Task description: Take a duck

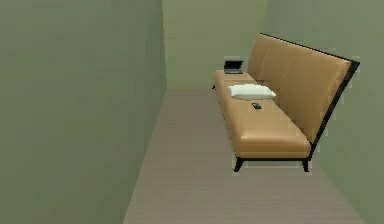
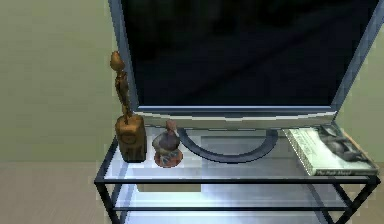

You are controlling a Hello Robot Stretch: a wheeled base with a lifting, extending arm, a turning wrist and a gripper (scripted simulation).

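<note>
**Arm side view.** A glass-topped counter (image 2: 240, 168) carries a large dark television (image 2: 240, 50) on a curved grey foot. By the counter's left end stands a tall, thin wooden statue (image 2: 125, 110) on a block base. Just beside it, between the statue and the television's foot, sits a small figure (image 2: 170, 144), greyish above and reddish-brown below. By its place and rounded shape it is judged the likeliest duck, though it is too small to name with certainty. A magazine (image 2: 330, 150) lies flat at the counter's right end, well apart from the figure. A lower glass shelf (image 2: 220, 205) runs beneath.

**Forward view.** A tan sofa (image 1: 280, 100) stands along the wall, bearing a white pillow (image 1: 250, 92), a small dark item (image 1: 257, 105) on the seat, and a laptop (image 1: 233, 67) at its far end.

**Step in hand.** Judged as the approach: the base stands alongside the counter and the grasp is not yet made. Whether the hand is spread, pressed together or pinching anything cannot be told, nor can the figure's place relative to it.

**Next move.** The arm must be set at counter height and extended toward the figure. The approach should keep off the statue close on one side and stay under the television's lower edge.
</note>
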